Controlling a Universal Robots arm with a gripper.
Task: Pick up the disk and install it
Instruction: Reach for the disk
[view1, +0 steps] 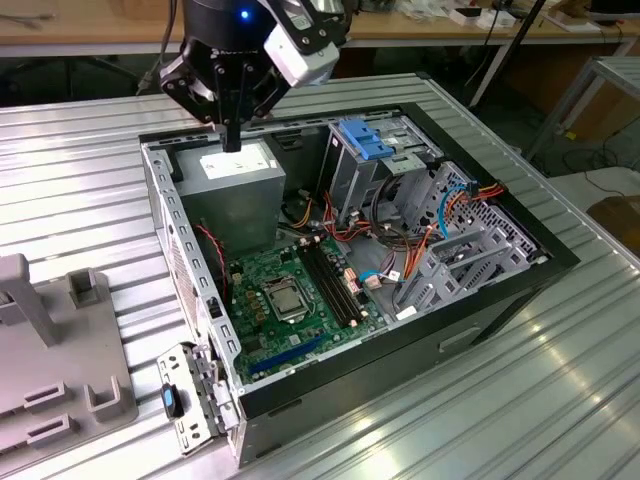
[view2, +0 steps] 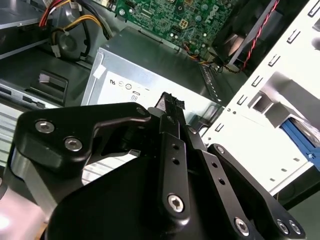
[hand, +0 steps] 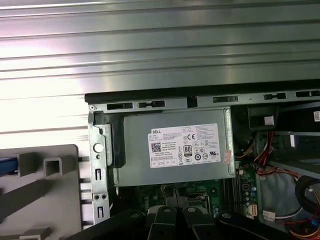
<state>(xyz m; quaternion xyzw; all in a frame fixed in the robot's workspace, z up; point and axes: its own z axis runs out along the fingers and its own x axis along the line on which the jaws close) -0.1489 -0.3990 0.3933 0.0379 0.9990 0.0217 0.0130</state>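
Observation:
My gripper (view1: 232, 140) hangs over the back left corner of the open computer case (view1: 190, 290), just above the grey power supply (view1: 240, 175). Its black fingers (view2: 169, 125) stand together, shut, with nothing between them. In the first wrist view the power supply (hand: 175, 150) lies straight below me. The disk is out of view as a whole. A bright blue strip (hand: 7, 166) lies by the grey fixture (hand: 40, 195), and a blue railed piece (view2: 300, 137) lies past the white case wall. I cannot tell whether either is the disk's carrier.
A light-blue ribbed bracket (view1: 362, 138) tops the drive cage at the case's back. The green motherboard (view1: 290, 300) and orange and red cables (view1: 450, 215) fill the case. A small blue clip (view1: 170, 400) sits on the front corner bracket. The grey fixture (view1: 60, 360) stands on the exterior view's left.

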